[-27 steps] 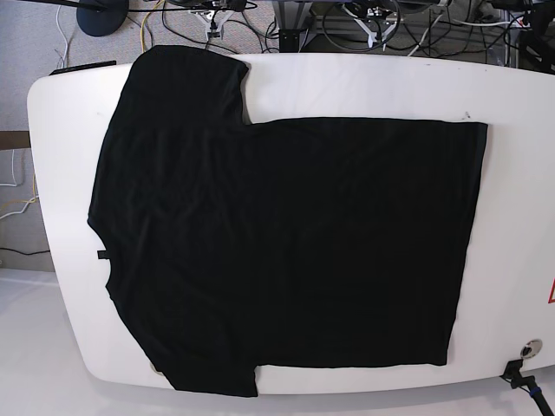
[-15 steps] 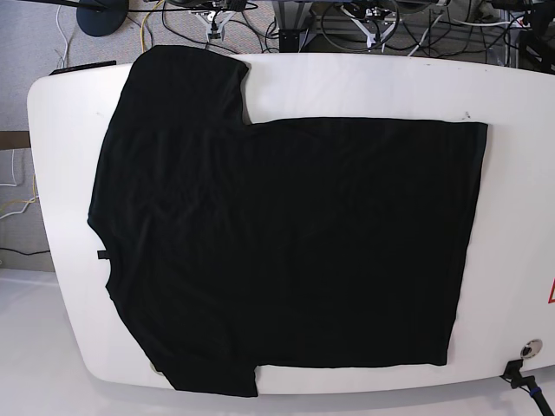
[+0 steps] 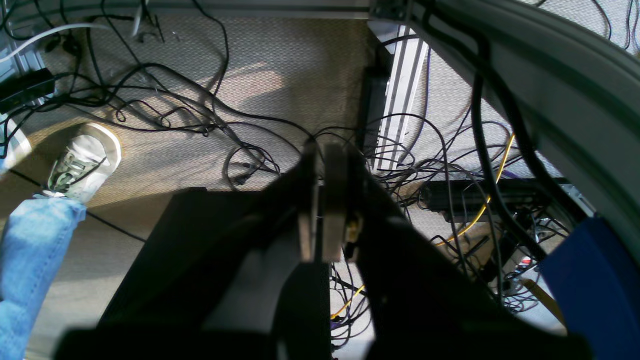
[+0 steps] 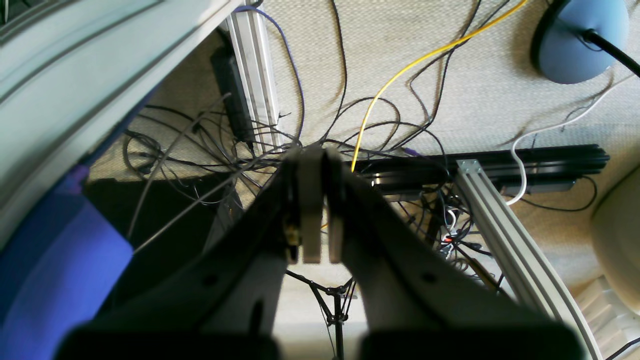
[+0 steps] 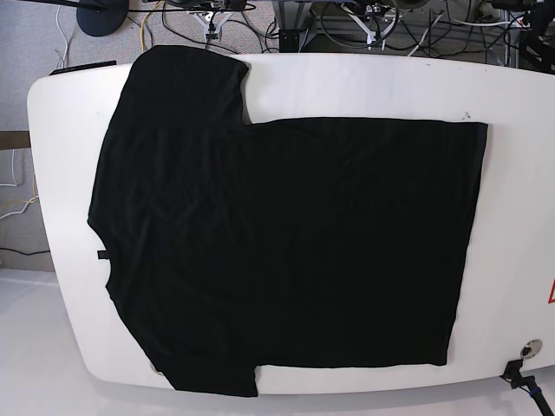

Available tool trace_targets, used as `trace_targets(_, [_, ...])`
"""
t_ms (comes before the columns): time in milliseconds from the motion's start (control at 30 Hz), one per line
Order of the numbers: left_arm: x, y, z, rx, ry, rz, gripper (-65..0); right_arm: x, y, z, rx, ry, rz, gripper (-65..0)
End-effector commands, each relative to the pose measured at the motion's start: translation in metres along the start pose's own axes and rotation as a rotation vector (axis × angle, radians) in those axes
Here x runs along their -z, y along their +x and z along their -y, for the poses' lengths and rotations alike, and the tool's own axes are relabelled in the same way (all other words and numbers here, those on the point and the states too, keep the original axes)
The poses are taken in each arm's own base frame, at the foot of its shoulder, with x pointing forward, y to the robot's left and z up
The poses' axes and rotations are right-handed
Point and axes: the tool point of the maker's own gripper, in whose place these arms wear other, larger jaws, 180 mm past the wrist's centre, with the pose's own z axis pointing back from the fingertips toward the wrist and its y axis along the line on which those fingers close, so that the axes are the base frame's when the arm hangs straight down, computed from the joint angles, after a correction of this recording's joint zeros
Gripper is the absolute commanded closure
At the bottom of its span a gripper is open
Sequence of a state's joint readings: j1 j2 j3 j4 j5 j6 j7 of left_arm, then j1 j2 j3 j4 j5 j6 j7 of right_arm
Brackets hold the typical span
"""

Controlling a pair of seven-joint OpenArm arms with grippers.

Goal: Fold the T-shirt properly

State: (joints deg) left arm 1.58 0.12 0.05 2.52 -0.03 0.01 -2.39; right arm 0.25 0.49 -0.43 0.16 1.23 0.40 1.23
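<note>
The black T-shirt (image 5: 277, 251) lies spread flat on the white table (image 5: 364, 82) in the base view, collar at the left, hem at the right, one sleeve at the top left and one at the bottom left. No orange tag shows. Both grippers appear at the top edge of the base view. My left gripper (image 3: 320, 200) is shut and empty, hanging over the cabled floor. My right gripper (image 4: 316, 200) is shut and empty, also over the floor beside the table. The shirt does not show in either wrist view.
Tangled cables (image 5: 364, 26) and aluminium frame rails (image 4: 255, 70) lie on the carpet behind the table. A person's leg in jeans with a white shoe (image 3: 82, 160) stands at the left of the left wrist view. A blue lamp base (image 4: 580, 40) sits on the floor.
</note>
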Motion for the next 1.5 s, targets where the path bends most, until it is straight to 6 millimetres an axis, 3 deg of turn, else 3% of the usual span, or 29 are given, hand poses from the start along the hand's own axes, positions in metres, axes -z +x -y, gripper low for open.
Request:
trace_targets(0, [0.0, 0.003, -0.003, 0.003, 0.003, 0.0, 0.0, 0.0, -0.002, -0.002, -0.017, 0.008, -0.006, -0.9])
trace_targets(167, [0.0, -0.001, -0.003, 0.016, 0.005, -0.013, -0.3, 0.0, 0.009, -0.003, -0.019, 0.015, 0.036, -0.8])
trace_targets(567, [-0.001, -0.013, -0.008, 0.02, 0.01, -0.037, -0.7, 0.0, 0.009, -0.003, -0.027, 0.022, 0.042, -0.6])
trace_targets(933, [-0.001, -0.019, -0.011, 0.022, 0.016, -0.054, -0.6, -0.002, 0.01, -0.015, -0.023, 0.12, 0.051, -0.5])
trace_targets(1067, [-0.002, -0.033, -0.016, 0.037, 0.021, -0.103, -0.7, -0.002, 0.009, -0.001, -0.059, 0.119, 0.053, -0.4])
trace_targets(1167, [-0.003, -0.033, -0.024, 0.037, 0.037, -0.088, 0.0, -0.002, 0.009, -0.01, -0.055, 0.131, 0.06, -1.1])
trace_targets(1200, [-0.002, -0.029, -0.015, 0.034, 0.029, -0.081, -1.2, -0.002, 0.005, 0.0, -0.064, 0.107, 0.056, -1.3])
trace_targets(1467, [-0.002, -0.03, -0.014, 0.034, 0.027, -0.083, -1.2, -0.002, 0.005, 0.0, -0.064, 0.105, 0.056, -1.3])
